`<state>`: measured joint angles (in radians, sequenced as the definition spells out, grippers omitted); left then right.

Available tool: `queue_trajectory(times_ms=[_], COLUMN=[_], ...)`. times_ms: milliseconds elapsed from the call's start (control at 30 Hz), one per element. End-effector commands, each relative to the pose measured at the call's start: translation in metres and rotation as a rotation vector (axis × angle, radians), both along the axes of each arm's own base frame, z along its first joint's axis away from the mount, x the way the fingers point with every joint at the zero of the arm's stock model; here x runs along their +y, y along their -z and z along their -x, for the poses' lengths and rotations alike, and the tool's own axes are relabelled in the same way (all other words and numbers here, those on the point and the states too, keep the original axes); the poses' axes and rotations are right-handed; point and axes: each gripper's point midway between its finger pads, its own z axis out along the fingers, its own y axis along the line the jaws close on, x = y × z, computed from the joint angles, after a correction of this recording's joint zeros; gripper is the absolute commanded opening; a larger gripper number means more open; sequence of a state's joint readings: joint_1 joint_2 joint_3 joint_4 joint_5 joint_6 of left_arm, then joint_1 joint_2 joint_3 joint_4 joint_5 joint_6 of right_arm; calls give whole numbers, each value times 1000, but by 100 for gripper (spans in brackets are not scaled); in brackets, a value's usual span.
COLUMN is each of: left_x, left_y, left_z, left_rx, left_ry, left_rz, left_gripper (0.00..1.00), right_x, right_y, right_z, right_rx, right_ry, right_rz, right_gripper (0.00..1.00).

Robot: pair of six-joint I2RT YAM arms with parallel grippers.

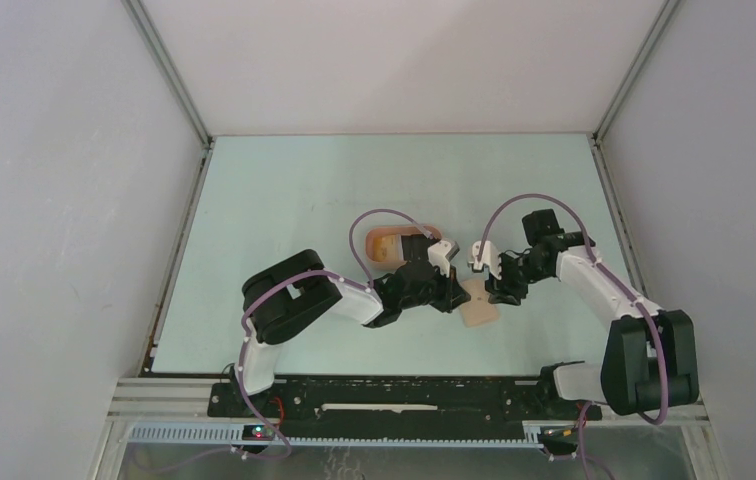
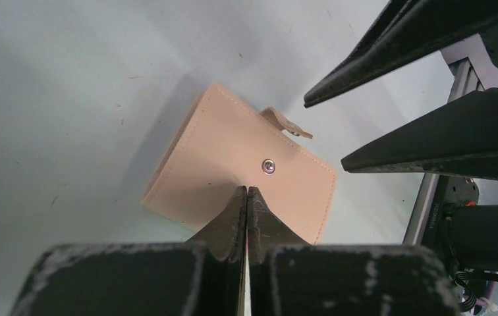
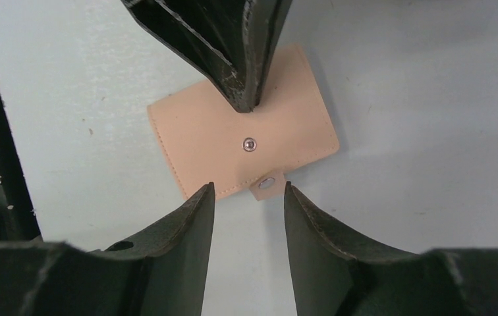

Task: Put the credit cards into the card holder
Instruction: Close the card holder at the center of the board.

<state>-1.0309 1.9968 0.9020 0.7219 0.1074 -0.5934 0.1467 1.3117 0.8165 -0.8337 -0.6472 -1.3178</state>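
From above, the card holder point(image 1: 480, 312) lies closed on the table point(image 1: 284, 200), centre-right and nearer the near edge, its long axis running roughly far to near. Both arms bend inward, with the left gripper point(image 1: 453, 294) and right gripper point(image 1: 499, 291) facing each other across it.

In the left wrist view, the left fingers are pressed together, their tips at the cover below the snap stud point(image 2: 269, 166).

In the right wrist view, the right fingers stand apart, holding nothing, and the strap tab point(image 3: 267, 184) points between them.
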Motion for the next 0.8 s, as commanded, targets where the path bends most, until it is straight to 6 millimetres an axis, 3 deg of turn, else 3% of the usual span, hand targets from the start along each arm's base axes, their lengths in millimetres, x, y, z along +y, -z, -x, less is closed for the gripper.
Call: queue_trajectory(times_ms=[0, 533, 767], left_x=[6, 6, 7], left_y=[4, 4, 5], left_z=[0, 0, 1], left_rx=[-14, -14, -13], left_ry=[3, 5, 5], left_rz=[-29, -27, -30], left_gripper=[1, 1, 1], right_x=[-5, -6, -7], right_y=[5, 16, 17], right_z=[-16, -17, -17], right_rx=[-30, 26, 64], right_ry=[67, 112, 130], right_rz=[24, 35, 42], right_gripper=[52, 47, 29])
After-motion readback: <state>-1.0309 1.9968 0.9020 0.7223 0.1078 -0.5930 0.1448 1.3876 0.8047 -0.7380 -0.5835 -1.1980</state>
